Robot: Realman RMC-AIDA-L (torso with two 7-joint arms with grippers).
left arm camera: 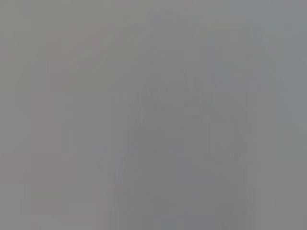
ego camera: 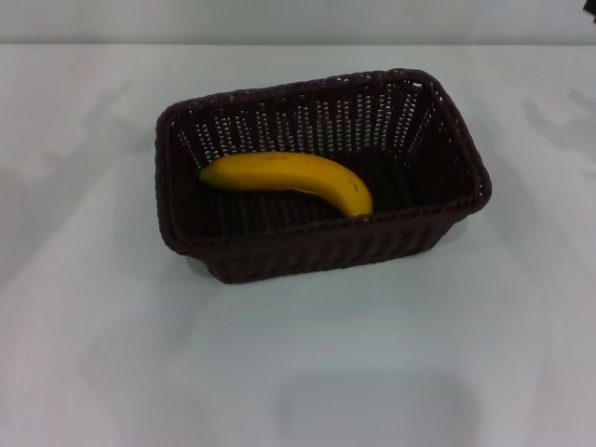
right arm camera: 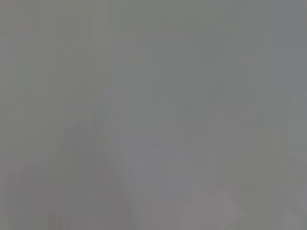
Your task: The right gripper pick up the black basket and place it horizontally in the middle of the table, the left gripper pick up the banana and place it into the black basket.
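The curved yellow banana (ego camera: 291, 180) lies inside the dark woven wicker basket (ego camera: 326, 250) on the white table (ego camera: 112, 354) — neither gripper is visible, but both are open and empty.

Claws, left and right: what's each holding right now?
Left claw: nothing.
Right claw: nothing.
The banana lies in the basket, nothing gripping it.

We see a pale grey wall (ego camera: 279, 20) running as a narrow band along the far edge, softly and evenly lit, while both wrist views give us only featureless grey.
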